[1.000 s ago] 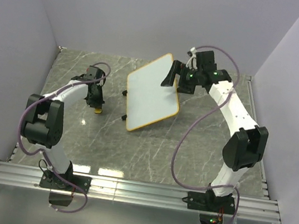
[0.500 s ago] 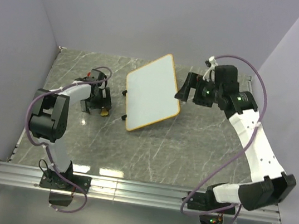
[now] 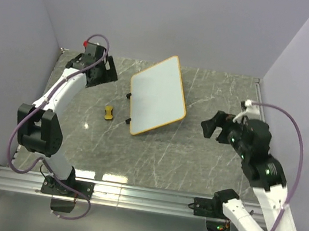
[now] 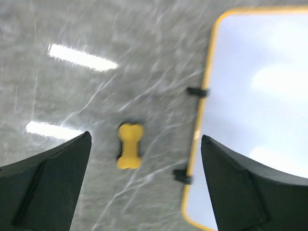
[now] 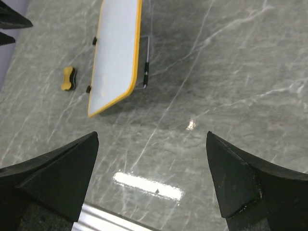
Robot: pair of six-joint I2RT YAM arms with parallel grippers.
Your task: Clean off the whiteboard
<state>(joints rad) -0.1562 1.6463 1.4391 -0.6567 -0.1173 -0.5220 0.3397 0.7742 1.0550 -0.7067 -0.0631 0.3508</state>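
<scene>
- Two grippers are in view, both empty. The left gripper (image 3: 104, 68) has its jaws spread wide and hangs over the far-left corner of the bench (image 3: 195, 156). The right gripper (image 3: 212, 126) also has its jaws spread wide and is over the right side.
- The board (image 3: 157, 95) stands mid-bench toward the far side, turned at an angle. It rests tilted on small black feet (image 4: 196, 91) and what looks like a wire stand (image 5: 147, 67) behind it. No marks show on its white face in any view, though the left wrist view is blurred.
- An eraser (image 3: 108, 113) lies flat on the bench just beside the board's left edge, not touching it.
- Handling, as a judgement: the board looks stiff and light, with a smooth, slippery face. Propped as it is, it would likely slide or tip under a sideways push. The frame (image 3: 131, 125) is the place to pinch, at an edge clear of the feet; the face offers no grip.
- From the left gripper, the board lies to the right and slightly nearer.
- From the right gripper, the board lies to the left and farther off, well apart.
</scene>
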